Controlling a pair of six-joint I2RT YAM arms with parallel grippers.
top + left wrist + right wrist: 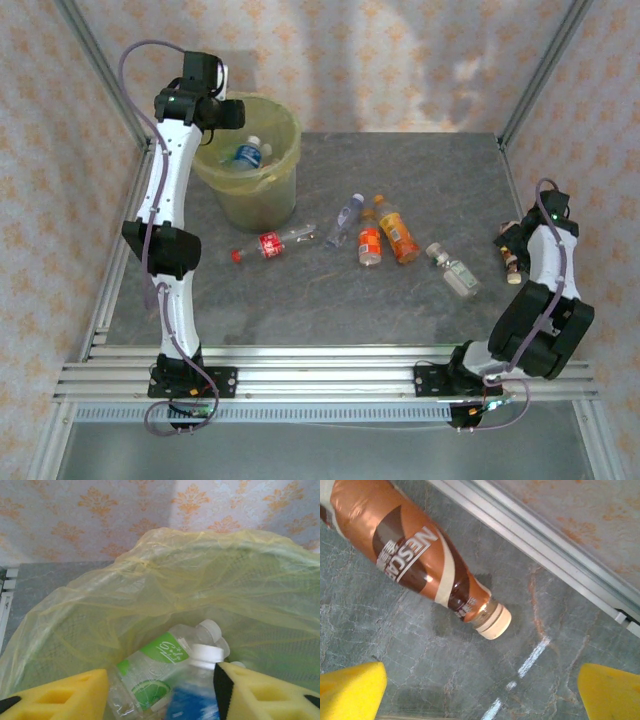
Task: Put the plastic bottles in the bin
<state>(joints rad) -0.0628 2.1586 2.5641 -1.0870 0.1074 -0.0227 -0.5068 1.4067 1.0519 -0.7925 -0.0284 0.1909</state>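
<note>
1 brown bottle [415,565] under my spread right hand [480,690] looks light and slippery; I'd pinch its middle. My left hand [162,692] is spread above the bin [262,195].

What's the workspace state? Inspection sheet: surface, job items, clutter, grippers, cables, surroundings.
Surface: grey stone-pattern table, white tape mark.
Job's things: bin holds a blue-label bottle and a green-label bottle. Lying on the table: red-label bottle, purple-label bottle, orange bottle, second orange bottle, clear bottle, brown coffee bottle.
Clutter: nothing seen.
Grippers: left gripper open over the bin; right gripper open, empty, beside the brown coffee bottle.
Cables: left arm's cable and right arm's cable loop free.
Surroundings: patterned walls, aluminium frame.
</note>
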